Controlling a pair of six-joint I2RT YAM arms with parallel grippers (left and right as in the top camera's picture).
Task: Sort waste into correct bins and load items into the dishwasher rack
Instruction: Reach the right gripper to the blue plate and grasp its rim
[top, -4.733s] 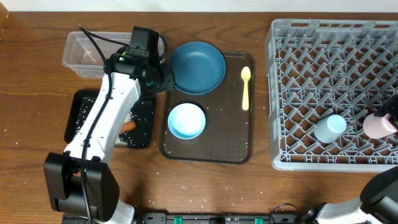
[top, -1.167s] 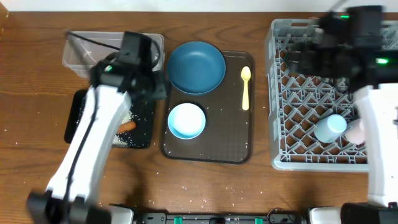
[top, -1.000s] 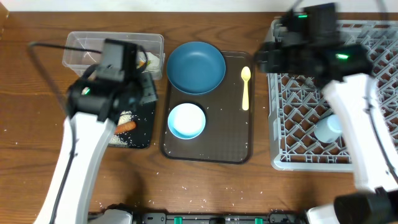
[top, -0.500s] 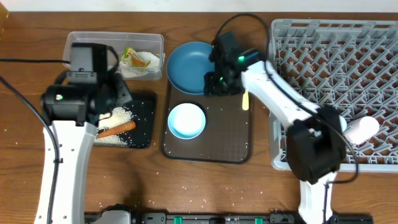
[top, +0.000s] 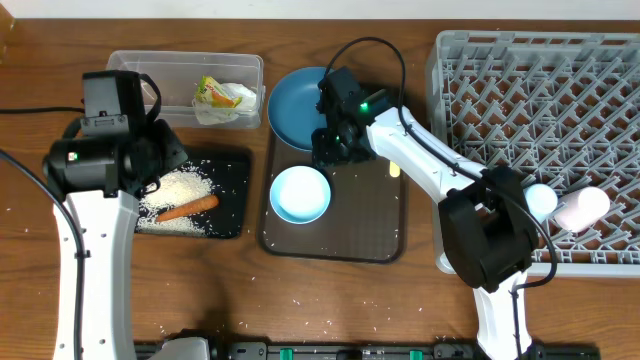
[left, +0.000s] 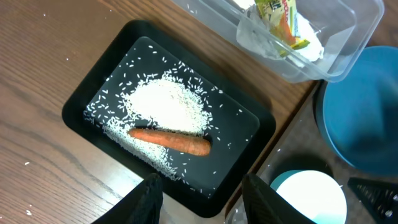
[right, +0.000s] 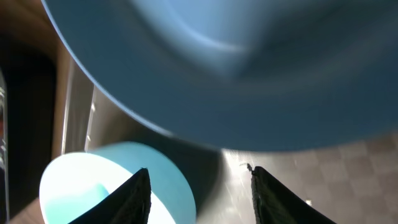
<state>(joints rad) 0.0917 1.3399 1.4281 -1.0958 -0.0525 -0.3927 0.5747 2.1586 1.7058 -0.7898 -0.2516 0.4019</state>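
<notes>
My right gripper is moving further left over the dark-blue plate on the brown tray, jaws apart. My left gripper is drawing back over the black tray, jaws apart, empty.

My right gripper has left the dishwasher rack and swung across to the near rim of the dark-blue plate; my left gripper has pulled back leftward off the clear tub; that uncovers the green-yellow wrapper in the tub, and the carrot stick and rice in the black tray.
</notes>
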